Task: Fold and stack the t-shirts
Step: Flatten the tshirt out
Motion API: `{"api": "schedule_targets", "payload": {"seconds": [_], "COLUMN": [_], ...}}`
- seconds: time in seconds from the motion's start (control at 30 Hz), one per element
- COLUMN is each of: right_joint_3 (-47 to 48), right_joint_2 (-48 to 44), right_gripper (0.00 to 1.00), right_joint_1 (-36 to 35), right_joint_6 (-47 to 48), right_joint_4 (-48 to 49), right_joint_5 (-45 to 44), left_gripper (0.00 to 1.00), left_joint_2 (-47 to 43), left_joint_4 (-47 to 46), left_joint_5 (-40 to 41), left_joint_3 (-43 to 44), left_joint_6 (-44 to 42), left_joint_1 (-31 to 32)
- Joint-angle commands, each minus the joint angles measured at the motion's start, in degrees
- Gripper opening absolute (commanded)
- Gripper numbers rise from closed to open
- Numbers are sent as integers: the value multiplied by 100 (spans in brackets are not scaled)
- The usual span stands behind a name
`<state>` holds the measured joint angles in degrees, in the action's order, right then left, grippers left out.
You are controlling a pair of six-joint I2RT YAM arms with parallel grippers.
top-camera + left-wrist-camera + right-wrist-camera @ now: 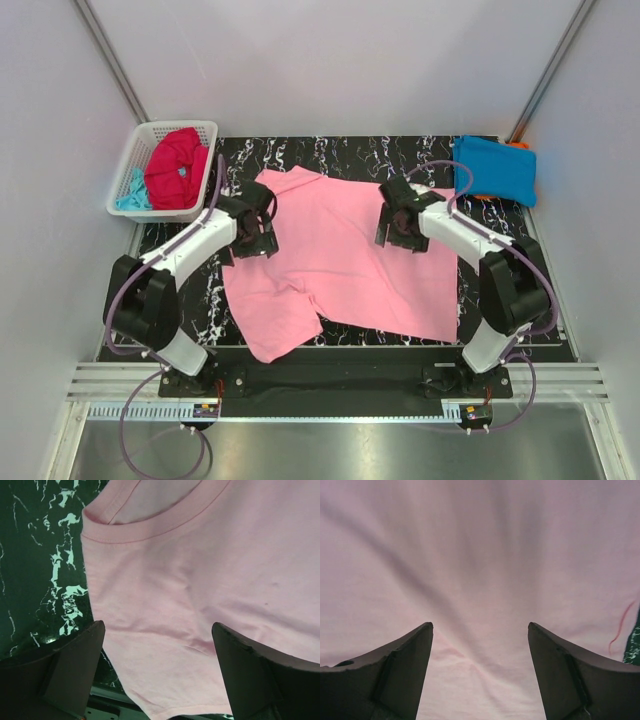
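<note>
Pink t-shirt (340,265): spread nearly flat in the middle of the table (330,150), its collar (150,530) at the left edge and its hem toward the right.
Other t-shirts: blue t-shirt (497,168) folded at the far right corner on top of an orange t-shirt (487,197); red t-shirt (178,165) and aqua t-shirt (130,195) bundled in the basket (128,160).
Left pincer (158,626): jaws apart, nothing held, poised over the cloth just below the collar.
Right pincer (480,626): jaws apart, nothing held, over plain cloth nearer the hem; contact with the cloth cannot be told.
Handling: judged light, limp and easily wrinkled; it will sag and drag unless lifted at two points.
Where to grasp: probably a pinch of a single layer at an edge, shoulder seam on the left and hem corner on the right, not mid-panel.
</note>
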<state>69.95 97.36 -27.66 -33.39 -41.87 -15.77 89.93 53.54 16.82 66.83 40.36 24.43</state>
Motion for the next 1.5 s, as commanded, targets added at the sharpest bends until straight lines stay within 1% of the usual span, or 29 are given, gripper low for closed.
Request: {"api": "schedule_targets", "payload": {"seconds": [0.0, 0.03, 0.07, 0.1, 0.13, 0.17, 0.2, 0.23, 0.27, 0.3, 0.33, 0.37, 0.4, 0.43, 0.5, 0.57, 0.6, 0.8, 0.87, 0.97, 1.07, 1.13, 1.27, 1.47], "right_joint_3": [247, 247, 247, 264, 299, 430, 518, 598, 729, 800, 844, 905, 932, 950, 1020, 1108, 1143, 1223, 1249, 1293, 1319, 1363, 1389, 1319], "right_joint_2": [-279, -323, -367, -367, -332, -219, -139, -60, 88, 168, 230, 318, 371, 397, 512, 634, 670, 811, 907, 986, 1039, 1048, 1057, 1065], "right_gripper": [84, 84, 84, 82, 81, 81, 79, 78, 78, 77, 77, 77, 76, 76, 76, 76, 76, 76, 76, 75, 75, 76, 75, 75], "right_joint_1": [743, 892, 1042, 1243, 1324, 1385, 1447, 1465, 1474, 1483, 1483, 1491, 1483, 1491, 1492, 1500, 1492, 1500, 1500, 1500, 1492, 1492, 1500, 1500], "right_joint_6": [350, 429, 543, 622, 692, 771, 824, 860, 878, 886, 878, 860, 851, 851, 842, 860, 869, 860, 790, 746, 755, 763, 825, 825], "right_joint_4": [38, 230, 310, 380, 503, 539, 539, 548, 557, 557, 618, 662, 697, 784, 855, 899, 908, 970, 1014, 1023, 1014, 1023, 1014, 1014], "right_joint_5": [-33, 221, 302, 372, 521, 566, 610, 636, 671, 724, 794, 830, 882, 961, 1040, 1067, 1085, 1146, 1269, 1357, 1340, 1331, 1261, 1181], "left_gripper": [93, 92, 90, 87, 81, 75, 70, 62, 59, 55, 53, 52, 51, 50, 47, 46, 46, 47, 47, 50, 52, 53, 53, 53], "left_joint_2": [-169, -117, 32, 164, 304, 706, 928, 1156, 1672, 1912, 2210, 2457, 2912, 3099, 3572, 3742, 3786, 3515, 3330, 3268, 3408, 3469, 3610, 3637], "left_joint_4": [-632, -739, -835, -1045, -1108, -1126, -1144, -1144, -1144, -1144, -1126, -1109, -1091, -1091, -1082, -1082, -1091, -1389, -1634, -1776, -1777, -1794, -1786, -1847], "left_joint_5": [-616, -740, -855, -1134, -1250, -1330, -1487, -1549, -1646, -1647, -1647, -1647, -1821, -1822, -1840, -1770, -1578, -594, -583, -469, -504, -583, -1030, -1382], "left_joint_3": [558, 655, 891, 1015, 1173, 1575, 1823, 2347, 2605, 2868, 3367, 3607, 3818, 4159, 4425, 4620, 4637, 4172, 3900, 3759, 3881, 3952, 4154, 4304], "left_joint_6": [-142, -177, -195, -239, -248, -222, -239, -274, -283, -300, -361, -397, -415, -432, -441, -424, -415, -266, -221, -423, -678, -696, -661, -608], "left_joint_1": [-306, -385, -551, -631, -719, -876, -930, -974, -1036, -1054, -1071, -1080, -1089, -1098, -1142, -1220, -1247, -1493, -1564, -1572, -1599, -1651, -1739, -1766]}}
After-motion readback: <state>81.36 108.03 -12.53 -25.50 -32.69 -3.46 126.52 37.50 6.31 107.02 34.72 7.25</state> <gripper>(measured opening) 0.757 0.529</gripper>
